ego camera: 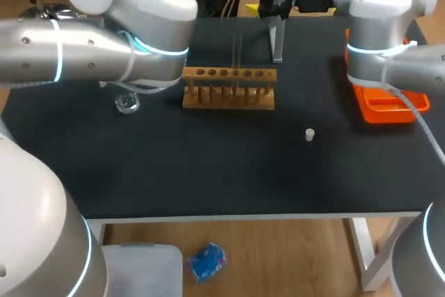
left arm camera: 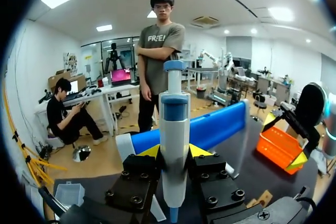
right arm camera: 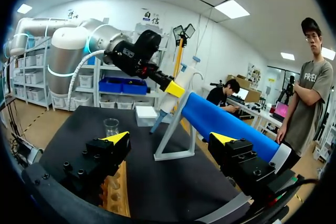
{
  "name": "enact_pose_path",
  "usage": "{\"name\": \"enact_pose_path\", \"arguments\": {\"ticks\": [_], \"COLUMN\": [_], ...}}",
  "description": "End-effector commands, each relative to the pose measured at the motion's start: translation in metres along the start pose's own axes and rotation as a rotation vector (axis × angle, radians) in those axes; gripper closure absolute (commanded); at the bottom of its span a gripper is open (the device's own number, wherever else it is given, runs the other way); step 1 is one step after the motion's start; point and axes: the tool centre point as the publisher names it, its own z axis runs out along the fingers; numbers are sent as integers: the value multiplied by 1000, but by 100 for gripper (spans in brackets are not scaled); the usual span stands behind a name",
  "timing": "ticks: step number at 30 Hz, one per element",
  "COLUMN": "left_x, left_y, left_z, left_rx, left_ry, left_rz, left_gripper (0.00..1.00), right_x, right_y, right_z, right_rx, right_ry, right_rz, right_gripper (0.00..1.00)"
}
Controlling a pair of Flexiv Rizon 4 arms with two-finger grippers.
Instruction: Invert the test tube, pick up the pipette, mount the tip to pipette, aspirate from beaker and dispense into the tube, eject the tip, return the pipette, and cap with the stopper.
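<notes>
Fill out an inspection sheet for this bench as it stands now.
surface: black table, bare in front of the rack apart from the stopper.
job's things: test tube standing in the wooden rack; beaker beside the rack, on the left arm's side; stopper alone in front of the rack; pipette by the stand; orange tray near the right arm.
clutter: nothing seen.
tools: left tool shut on the pipette; right tool open and empty, facing the stand.
cables: ribbed hose along the left arm.
surroundings: one person standing near the bench, another seated at a desk.
</notes>
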Motion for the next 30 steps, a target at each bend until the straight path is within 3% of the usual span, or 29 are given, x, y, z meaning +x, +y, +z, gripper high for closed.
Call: {"name": "enact_pose_path", "arguments": {"ticks": [1, 18, 30], "left_x": [5, 0, -4], "left_y": [-3, 10, 10], "left_z": [4, 19, 29], "left_rx": [-57, -143, -170], "left_ry": [-32, -87, -104], "left_rz": [-13, -79, -93], "left_gripper": [100, 100, 100], "right_x": [-1, -1, -1], "right_y": [0, 0, 0], "right_z": [0, 0, 0], "right_rx": [1, 1, 1], "right_ry": [4, 4, 4], "right_rz": [0, 0, 0], "right_gripper": [0, 0, 0]}}
